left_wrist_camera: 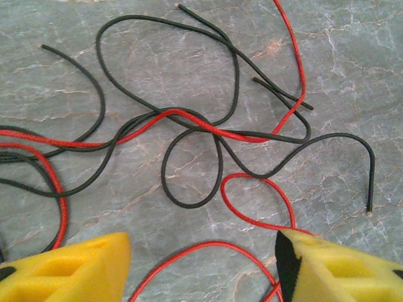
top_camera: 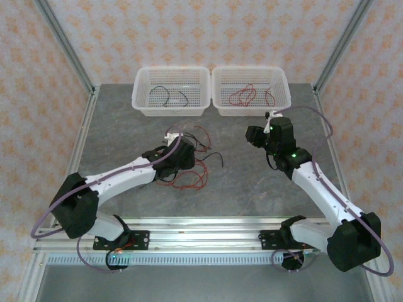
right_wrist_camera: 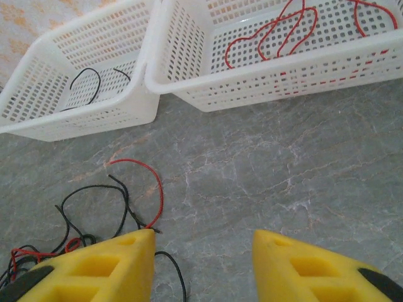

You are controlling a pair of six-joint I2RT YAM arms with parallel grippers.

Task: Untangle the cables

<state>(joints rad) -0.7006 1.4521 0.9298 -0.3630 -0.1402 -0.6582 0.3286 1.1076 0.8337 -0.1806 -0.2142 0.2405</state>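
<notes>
Surface (top_camera: 252, 182): grey, marble-patterned; it carries all the items listed below.
Cables (left_wrist_camera: 208, 129): a loose tangle of thin red and black strands lying flat on the surface, left of centre and well short of the far edge. The strands cross and loop over one another.
Left basket (top_camera: 171, 69): white and perforated, at the far edge; it holds black strands (top_camera: 167, 95).
Right basket (top_camera: 249, 68): touches the left basket, also at the far edge; it holds red strands (top_camera: 242, 95).
Left pincer (left_wrist_camera: 203, 251): spread wide and gripping nothing, directly over the tangle. One red loop lies on the surface across the gap between the yellow fingers (left_wrist_camera: 82, 264).
Right pincer (right_wrist_camera: 203, 251): partly open and gripping nothing, over bare surface in front of the right basket. Outlying red and black strands lie beside its left finger.
</notes>
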